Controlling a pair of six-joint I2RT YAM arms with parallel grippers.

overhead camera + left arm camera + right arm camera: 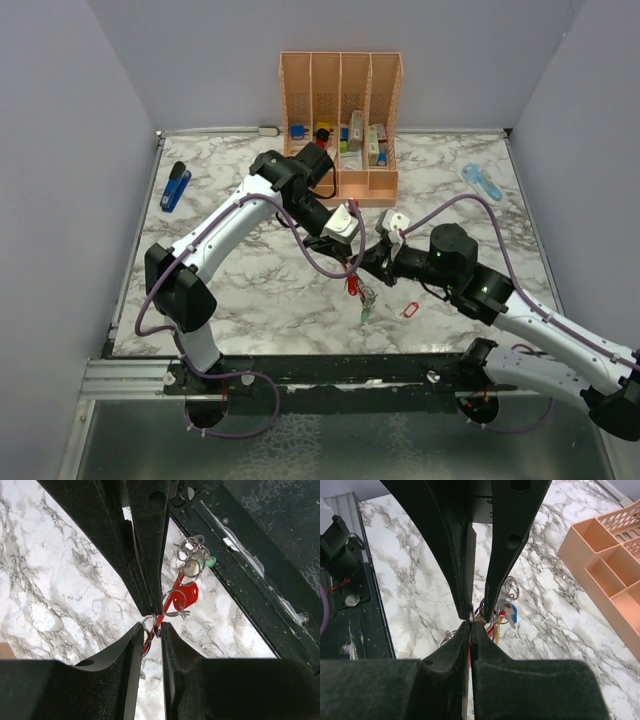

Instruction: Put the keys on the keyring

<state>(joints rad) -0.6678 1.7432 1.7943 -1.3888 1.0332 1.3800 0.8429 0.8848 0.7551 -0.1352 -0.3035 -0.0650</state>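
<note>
Keys: dangling bunch, long axis 12-to-6 o'clock, red piece above green tag; left gripper still closing around it and right gripper clamped narrowly on it.

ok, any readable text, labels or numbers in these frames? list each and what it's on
None legible in any view.
Labels on the small boxes in the peach desk organizer: too small to read.
Coloured heads of the keys: blurred, no readable marks.

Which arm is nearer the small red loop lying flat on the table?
Right. The right arm passes close beside the red loop, up and to its right. The left gripper is farther left, beyond the hanging keys.
</note>
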